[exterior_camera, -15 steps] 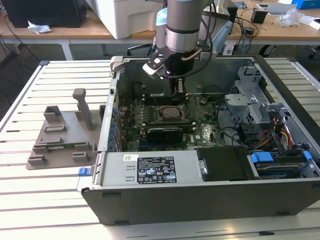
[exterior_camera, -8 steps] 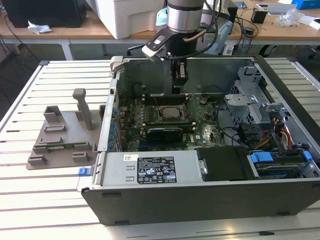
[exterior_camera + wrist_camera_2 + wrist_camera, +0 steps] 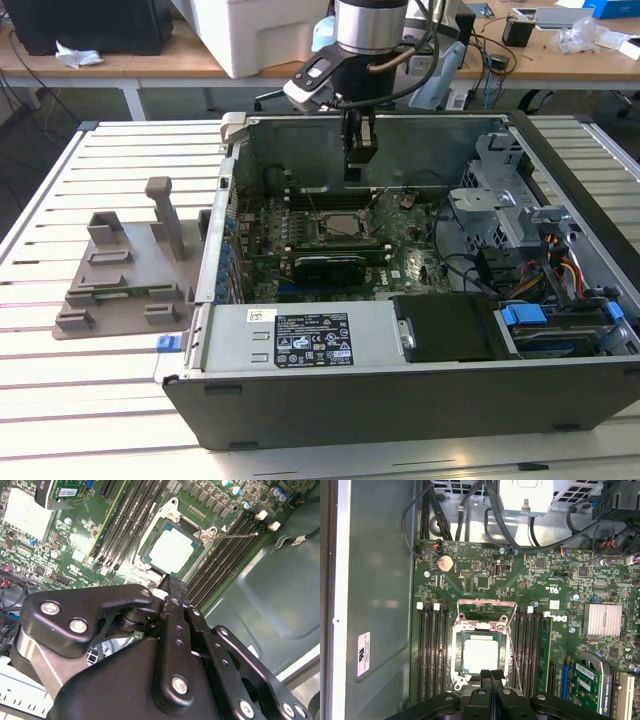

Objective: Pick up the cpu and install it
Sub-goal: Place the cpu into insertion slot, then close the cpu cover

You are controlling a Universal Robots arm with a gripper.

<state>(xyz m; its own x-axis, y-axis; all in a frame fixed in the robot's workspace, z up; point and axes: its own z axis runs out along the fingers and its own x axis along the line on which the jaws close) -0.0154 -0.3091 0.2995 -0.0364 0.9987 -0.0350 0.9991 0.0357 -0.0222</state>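
The cpu (image 3: 480,653) lies flat in the motherboard socket, its silvery top plate showing in both wrist views (image 3: 171,551) and in the exterior view (image 3: 336,225). The socket's metal load frame (image 3: 482,611) stands swung open beside it. My gripper (image 3: 353,176) hangs inside the open computer case (image 3: 560,150), well above the board and over the socket area. Its two black fingers (image 3: 490,676) are pressed together with nothing between them, the tips (image 3: 170,586) still well above the chip.
Memory slots (image 3: 431,650) run along both sides of the socket. A black graphics card (image 3: 330,268) sits nearer the case front. Cables and a drive cage (image 3: 500,210) crowd the exterior view's right. A grey plastic holder tray (image 3: 125,285) rests on the slatted table at the exterior view's left.
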